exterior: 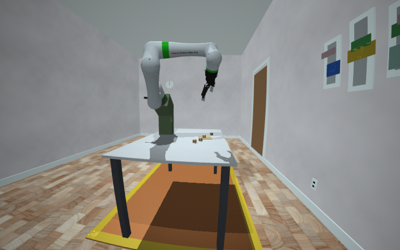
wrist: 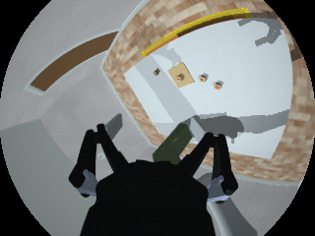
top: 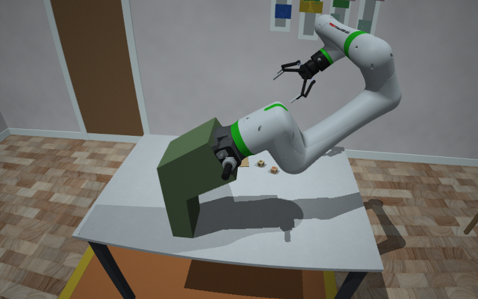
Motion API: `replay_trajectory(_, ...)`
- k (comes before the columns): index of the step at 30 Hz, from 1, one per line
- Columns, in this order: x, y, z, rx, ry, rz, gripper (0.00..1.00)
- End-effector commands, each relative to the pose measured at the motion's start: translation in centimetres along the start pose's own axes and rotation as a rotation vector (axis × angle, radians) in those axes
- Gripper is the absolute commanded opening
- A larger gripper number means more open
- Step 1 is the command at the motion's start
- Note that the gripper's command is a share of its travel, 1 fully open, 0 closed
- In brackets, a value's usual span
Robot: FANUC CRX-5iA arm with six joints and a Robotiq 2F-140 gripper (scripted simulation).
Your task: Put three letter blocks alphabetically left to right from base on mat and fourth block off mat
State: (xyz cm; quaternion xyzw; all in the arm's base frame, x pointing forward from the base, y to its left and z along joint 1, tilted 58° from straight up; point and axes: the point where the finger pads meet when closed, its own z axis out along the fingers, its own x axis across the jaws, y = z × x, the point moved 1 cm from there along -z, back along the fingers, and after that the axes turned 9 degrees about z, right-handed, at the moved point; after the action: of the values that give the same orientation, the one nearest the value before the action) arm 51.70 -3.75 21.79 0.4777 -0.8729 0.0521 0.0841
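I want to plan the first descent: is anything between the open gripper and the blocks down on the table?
Nothing visible does. The gripper hangs open and empty, high above the table. The blocks lie beside the mat, one block on it, with only open air between.

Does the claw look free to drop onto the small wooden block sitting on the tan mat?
Probably yes: the open, empty claw hangs high above the table, nothing visible above the small wooden block on the tan mat.

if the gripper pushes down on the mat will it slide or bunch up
The tan mat looks thin and flat, so it would probably slide over the smooth table rather than bunch. One block rests on it, which may drag along. The open gripper hangs high above, empty.
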Motion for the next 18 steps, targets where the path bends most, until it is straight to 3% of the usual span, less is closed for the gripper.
replay_trajectory(1,-0.3,1.0,-2.0,-0.006,-0.062,-0.125,1.0)
replay_trajectory(13,-0.8,3.2,-6.4,0.027,-0.186,-0.386,1.0)
replay_trajectory(15,0.7,1.5,-3.4,0.007,-0.094,-0.191,1.0)
replay_trajectory(18,0.6,1.6,-3.7,0.009,-0.102,-0.212,1.0)
